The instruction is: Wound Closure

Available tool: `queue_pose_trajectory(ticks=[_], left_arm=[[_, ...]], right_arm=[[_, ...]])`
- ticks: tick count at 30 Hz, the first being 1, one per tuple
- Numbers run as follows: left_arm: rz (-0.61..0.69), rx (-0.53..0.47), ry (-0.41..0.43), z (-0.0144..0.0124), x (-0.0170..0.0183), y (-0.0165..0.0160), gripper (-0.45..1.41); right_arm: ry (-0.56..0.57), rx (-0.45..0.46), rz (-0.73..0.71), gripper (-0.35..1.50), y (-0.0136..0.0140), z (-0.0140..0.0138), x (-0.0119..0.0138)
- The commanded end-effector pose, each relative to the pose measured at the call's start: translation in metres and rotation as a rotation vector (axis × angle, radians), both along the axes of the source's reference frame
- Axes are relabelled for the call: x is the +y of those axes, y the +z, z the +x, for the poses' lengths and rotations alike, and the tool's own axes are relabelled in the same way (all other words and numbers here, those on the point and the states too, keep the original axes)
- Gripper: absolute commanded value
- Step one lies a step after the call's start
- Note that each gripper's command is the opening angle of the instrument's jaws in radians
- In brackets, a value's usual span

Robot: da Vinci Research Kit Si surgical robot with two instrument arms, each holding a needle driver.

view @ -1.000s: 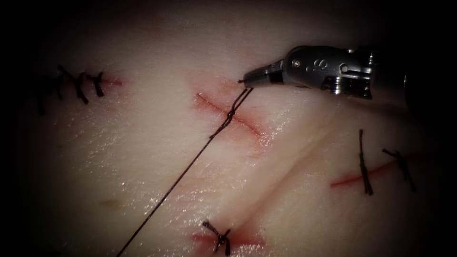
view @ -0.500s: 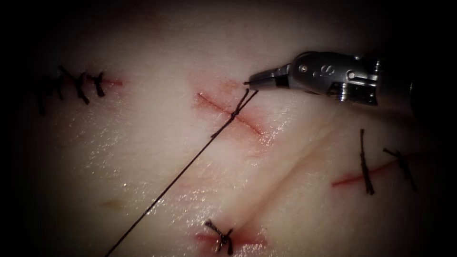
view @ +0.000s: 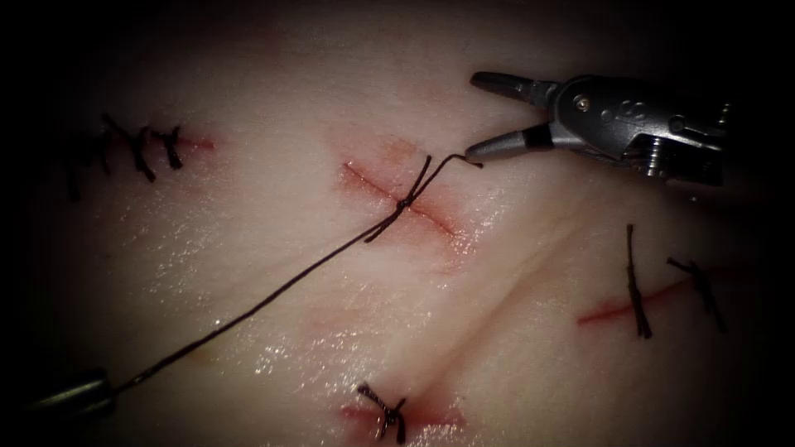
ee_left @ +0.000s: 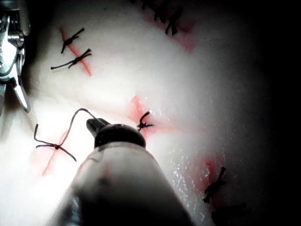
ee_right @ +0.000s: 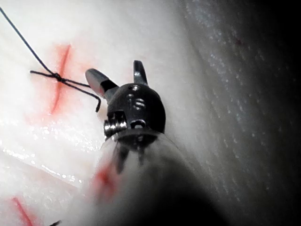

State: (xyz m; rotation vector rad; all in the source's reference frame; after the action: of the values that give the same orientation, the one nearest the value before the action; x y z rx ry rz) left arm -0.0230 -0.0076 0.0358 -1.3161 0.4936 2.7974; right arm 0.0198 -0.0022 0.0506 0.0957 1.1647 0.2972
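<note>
On the tissue (view: 273, 248), a dark knot (view: 403, 201) sits on the middle cut (view: 431, 217). From it the long thread (view: 248, 310) runs down and left to my left tool (view: 79, 396), which is shut on it. The short thread end (view: 460, 157) curls free to the right of the cut, just below my right tool (view: 474, 116). That tool's jaws stand open and hold nothing. The right wrist view shows the open right tool (ee_right: 117, 75) beside the knot (ee_right: 57, 77). The left wrist view shows the left tool's tip (ee_left: 96, 125) near the knot (ee_left: 56, 146).
Tied stitches lie on other cuts: several at the upper left (view: 137, 145), one at the bottom (view: 381, 410), two at the right (view: 636, 285). Red fluid stains the tissue around each cut. A pale fold (view: 513, 290) crosses the tissue right of the middle cut.
My right tool's jaws have opened, let go of the short thread end and drawn back right. The long thread has swung left and up, the left tool has come into view, and the knot sits lower.
</note>
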Motion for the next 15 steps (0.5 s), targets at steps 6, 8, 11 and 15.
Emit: queue_pose_trajectory(ticks=[6,8,11,15], left_arm=[[-0.016,-0.017,0.056,-0.0059,0.0045,0.0020,-0.45],[-0.013,-0.020,0.075,-0.0068,0.0053,0.0025,-0.45],[-0.011,-0.024,0.092,-0.0076,0.0064,0.0034,-0.45],[0.003,-0.010,0.101,-0.0081,0.0104,0.0060,-0.45]], right_arm=[[0.172,0.069,-0.069,-0.35,-0.0040,0.0029,-0.0050],[0.203,0.075,-0.096,-0.35,-0.0041,0.0036,-0.0057],[0.236,0.080,-0.116,-0.35,-0.0036,0.0046,-0.0064],[0.172,0.111,-0.151,-0.35,-0.0012,0.0079,-0.0083]])
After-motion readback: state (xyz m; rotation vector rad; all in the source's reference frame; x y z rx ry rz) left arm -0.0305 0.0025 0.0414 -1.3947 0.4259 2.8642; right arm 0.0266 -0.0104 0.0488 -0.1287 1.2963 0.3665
